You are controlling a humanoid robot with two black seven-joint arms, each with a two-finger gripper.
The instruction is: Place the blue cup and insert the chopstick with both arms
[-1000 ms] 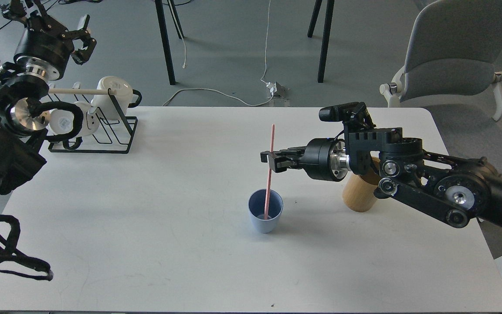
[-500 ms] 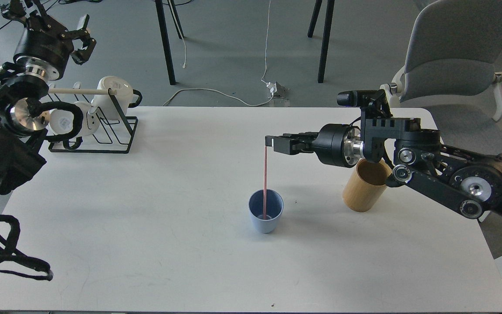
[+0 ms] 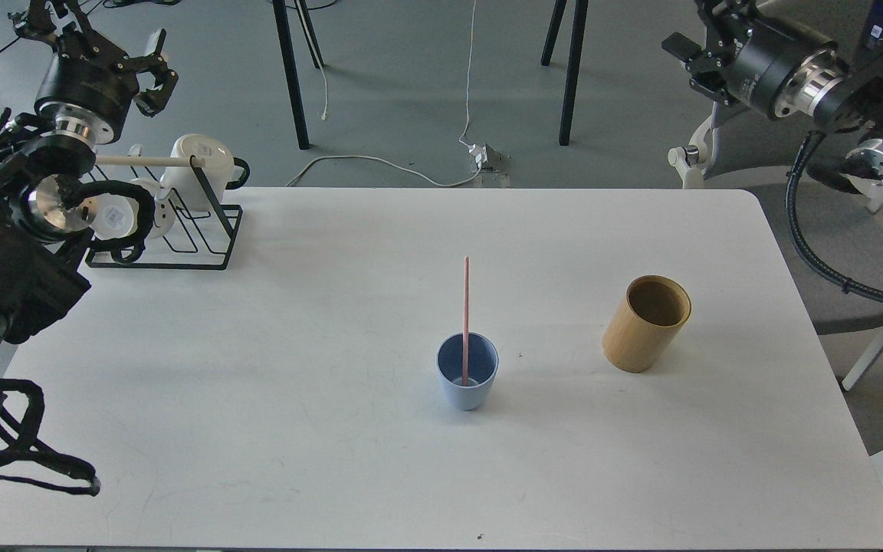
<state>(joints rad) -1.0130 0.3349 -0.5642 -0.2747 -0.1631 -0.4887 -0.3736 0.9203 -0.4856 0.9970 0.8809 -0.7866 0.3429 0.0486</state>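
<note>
The blue cup (image 3: 467, 391) stands upright on the white table (image 3: 296, 399), a little right of the middle. The pink chopstick (image 3: 465, 307) stands in it, leaning against the far rim, with its top well above the cup. My right gripper (image 3: 691, 32) is raised at the top right, beyond the table's far edge, far from the cup, open and empty. My left gripper (image 3: 96, 34) is raised at the top left above the mug rack, open and empty.
A tan bamboo holder (image 3: 646, 323) stands to the right of the cup, upright. A black wire rack (image 3: 181, 230) with white mugs (image 3: 200, 165) and a pale wooden rod sits at the far left. A grey chair stands beyond the far right corner.
My right gripper let go of the chopstick, which now stands free in the cup. The right arm pulled back and up to the top right. The left arm barely moved.
</note>
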